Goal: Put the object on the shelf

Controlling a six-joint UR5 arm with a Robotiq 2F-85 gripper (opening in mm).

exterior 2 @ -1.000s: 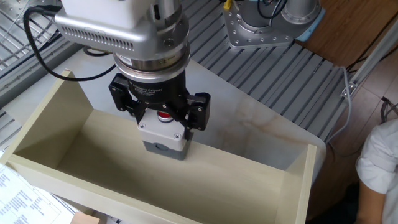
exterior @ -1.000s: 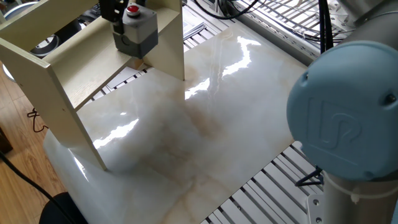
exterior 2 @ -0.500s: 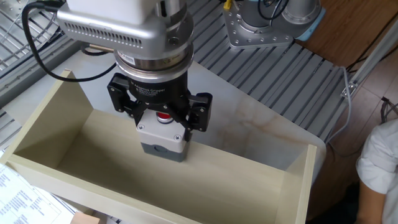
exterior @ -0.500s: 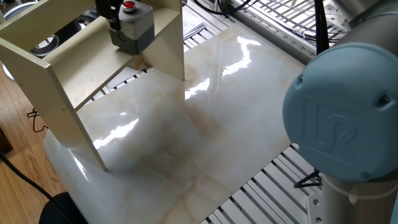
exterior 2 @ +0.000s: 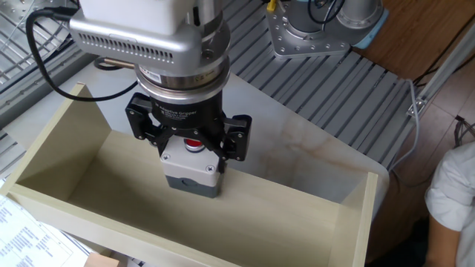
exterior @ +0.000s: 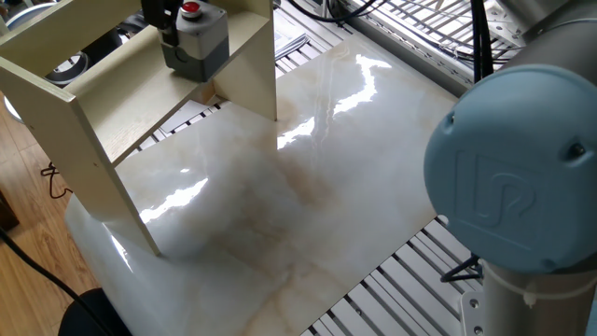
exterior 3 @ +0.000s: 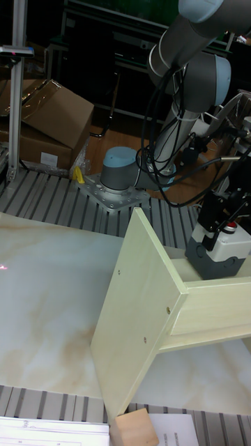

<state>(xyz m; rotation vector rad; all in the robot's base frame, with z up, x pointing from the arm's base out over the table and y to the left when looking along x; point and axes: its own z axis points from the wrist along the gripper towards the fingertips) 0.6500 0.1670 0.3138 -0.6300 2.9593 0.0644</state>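
The object [exterior 2: 191, 167], a grey box with a light top and red button [exterior: 191, 9], is inside the shelf [exterior 2: 104, 185], down at its horizontal board. My gripper [exterior 2: 191, 145] comes from above and is shut on the object, with black fingers [exterior 2: 236, 138] on two opposite sides. In one fixed view the object [exterior: 196, 45] is between the shelf's [exterior: 93, 103] upright panels near the far one. The tall fixed view has the object [exterior 3: 218, 256] level with the board's top edge on the shelf [exterior 3: 139, 293], under the gripper [exterior 3: 222, 226]. Whether it touches the board I cannot tell.
The shelf stands on a glossy marble tabletop [exterior: 280, 205]. The arm's blue joint cap [exterior: 508, 187] fills the right foreground. A person's sleeve [exterior 2: 453, 200] is at the right edge. A wooden block [exterior 3: 132, 426] and papers [exterior 2: 22, 231] lie by the shelf's foot.
The gripper has carried the object slightly higher and a little to the left within the shelf. It stayed shut on the object throughout.
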